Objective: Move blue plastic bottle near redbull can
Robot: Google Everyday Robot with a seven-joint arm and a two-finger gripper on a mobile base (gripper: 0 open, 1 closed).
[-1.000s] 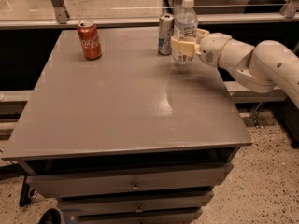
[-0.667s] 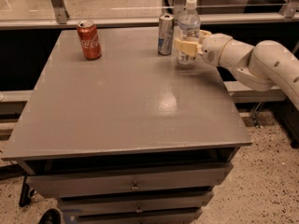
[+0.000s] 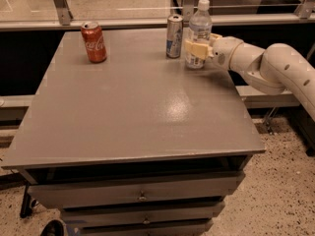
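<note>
Blue plastic bottle [image 3: 200, 23]: stood upright at the far edge of the table [image 3: 147, 112], just right of the redbull can [image 3: 173, 36], with a narrow gap between them; its base rested on the surface.
Claw [image 3: 198, 47]: reached in from the right and was opening around the bottle's labelled middle, with a cream finger [image 3: 193, 49] across the near side.
Step in hand: judged to be the final placing, since the bottle already sat near the can.
How to do it well: the best move was to keep opening the fingers and back out to the right along the arm's own line.
Risk: bottle and can were both tall and narrow; a sideways drag would likely have toppled one.
Coca-Cola can [image 3: 94, 42]: stood well apart at the far left, out of the way.
</note>
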